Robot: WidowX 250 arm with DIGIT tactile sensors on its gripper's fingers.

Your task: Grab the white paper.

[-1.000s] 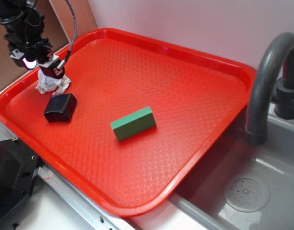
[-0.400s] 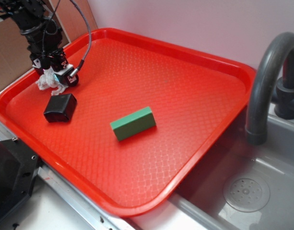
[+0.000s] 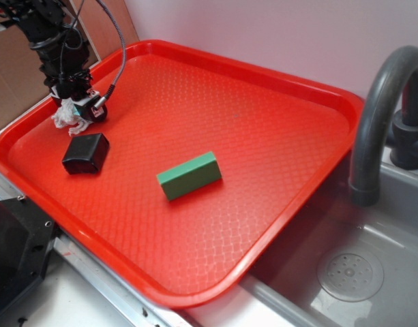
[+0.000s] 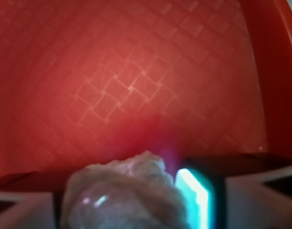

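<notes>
The hand (image 3: 78,107) was closing on the white paper (image 3: 65,117) at the red tray's (image 3: 277,82) ten o'clock corner, hiding its top; the wrist view showed only a blurred wad (image 4: 122,191).

One red tray (image 3: 284,88). One white paper wad (image 3: 67,119), upper left of frame. One black block (image 3: 85,152) just below it. One green block (image 3: 189,175) near centre. One grey faucet (image 3: 379,109), one sink drain (image 3: 350,274), right side. One gripper (image 3: 79,103).
</notes>
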